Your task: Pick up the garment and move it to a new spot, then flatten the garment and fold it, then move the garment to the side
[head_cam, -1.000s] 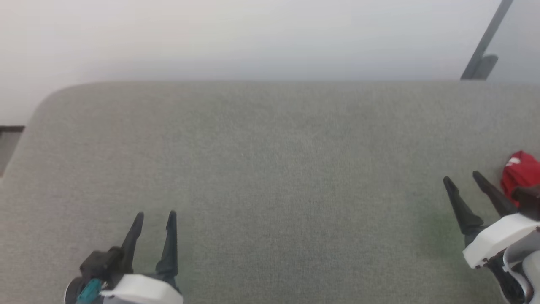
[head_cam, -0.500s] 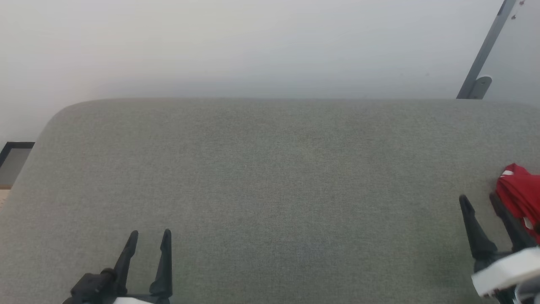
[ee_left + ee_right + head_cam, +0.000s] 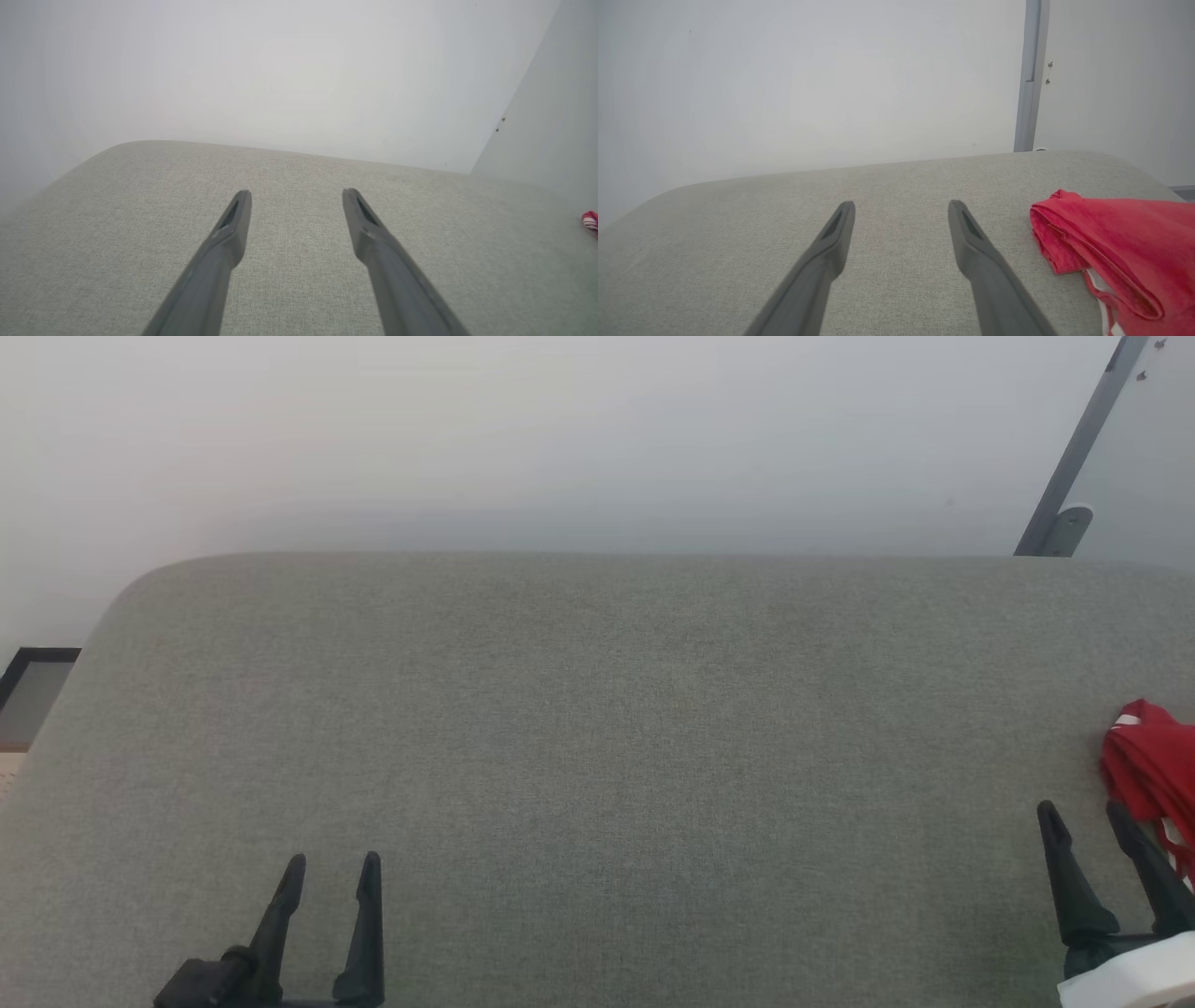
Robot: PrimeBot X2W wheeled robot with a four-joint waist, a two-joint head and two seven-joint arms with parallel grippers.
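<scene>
Red garment [image 3: 1146,761] just beside right fingers [image 3: 1071,887]

The left jaws are two long black fingers [image 3: 277,919], broad at the root and tapering to narrow rounded tips, rising from a chunky black block [image 3: 201,980]. The right jaws have the same pair of fingers, set in a black mount [image 3: 1092,947] that meets a smooth white casing [image 3: 1134,980]. Seen from either wrist, the fingers look matt dark grey, each with a long slot-like recess [image 3: 832,225] on its inner face just below the tip.
</scene>
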